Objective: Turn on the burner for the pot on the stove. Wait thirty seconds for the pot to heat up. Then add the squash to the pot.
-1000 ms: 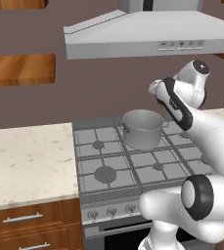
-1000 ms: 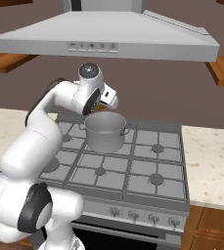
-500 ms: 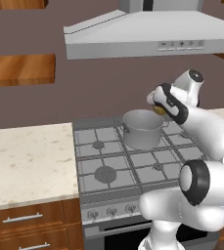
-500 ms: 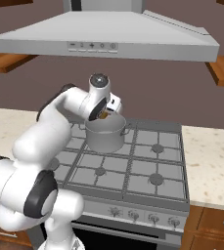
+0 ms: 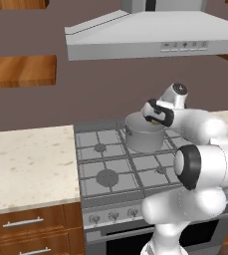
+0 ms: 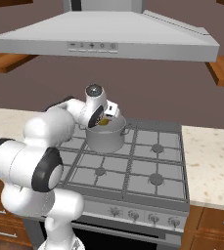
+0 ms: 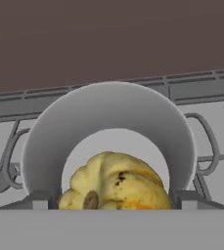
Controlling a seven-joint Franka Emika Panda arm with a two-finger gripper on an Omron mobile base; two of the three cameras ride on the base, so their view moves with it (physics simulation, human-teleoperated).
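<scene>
- Where the left base view looks down on it, the stove (image 5: 115,164) is a flat grey cooktop with grid grates, round burners and front knobs; the pot (image 5: 144,133) is a plain brushed-metal cylinder at the back, about 1 o'clock from the stove's middle.
- Same view: the white arm bends up from the lower right and doubles back, its wrist tilted down so the gripper (image 5: 155,118) hangs over the pot's rim at its 2 o'clock side, a bit of yellow squash (image 5: 156,121) between the dark jaws.
- Right base view: a smooth grey hood (image 6: 108,39) spans the top, with speckled pale counter (image 6: 213,156) at 3 o'clock of the stove (image 6: 133,171).
- Same view: the pot (image 6: 106,136) shows a small loop handle at its right; the gripper (image 6: 104,119) points down over its open mouth at 11 o'clock of the stove's middle.
- Hand view: the pot (image 7: 108,122) appears as a smooth round wall with loop handles either side, and what shows of its pale floor is bare.
- Same view: the squash (image 7: 116,185), lobed, yellow with brown spots, sits at 6 o'clock in front of the pot's opening, gripped between the two fingers (image 7: 40,199), which are clenched on its sides.
</scene>
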